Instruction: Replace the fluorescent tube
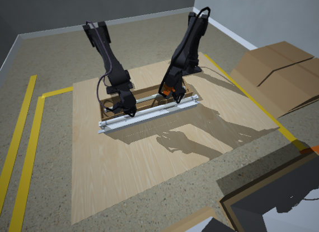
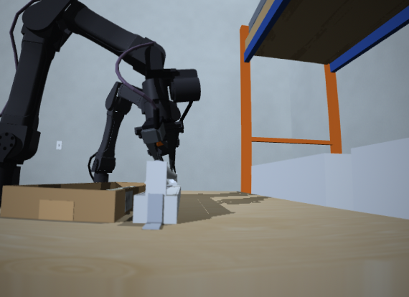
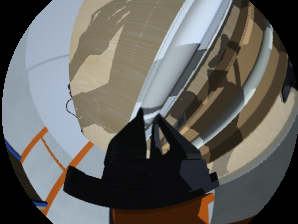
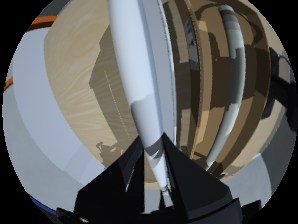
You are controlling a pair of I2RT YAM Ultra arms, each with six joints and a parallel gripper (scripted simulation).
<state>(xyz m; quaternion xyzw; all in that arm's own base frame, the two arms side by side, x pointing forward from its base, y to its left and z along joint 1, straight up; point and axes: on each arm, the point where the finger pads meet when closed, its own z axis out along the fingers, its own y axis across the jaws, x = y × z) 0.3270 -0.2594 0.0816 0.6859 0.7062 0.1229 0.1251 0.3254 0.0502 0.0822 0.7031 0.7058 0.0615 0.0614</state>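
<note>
The LED tube (image 1: 151, 110) lies along the white fixture (image 1: 148, 118) between its two lampholders. I cannot tell whether it is locked in. My left gripper (image 1: 178, 101) is shut on the tube toward one end and shows in the left wrist view (image 3: 152, 132). My right gripper (image 1: 131, 114) is shut on it toward the other end and shows in the right wrist view (image 4: 156, 163). There the tube (image 4: 136, 70) runs away from the fingers. The old fluorescent tube (image 1: 145, 99) lies inside the brown carton (image 1: 112, 105) just behind the fixture, and it also shows in the right wrist view (image 4: 229, 76).
The carton (image 2: 68, 201) sits flat on the plywood bench close to the fixture's end block (image 2: 156, 201). A large cardboard box (image 1: 280, 73) lies on the floor off the bench. An orange and blue rack (image 2: 287, 97) stands past the bench edge.
</note>
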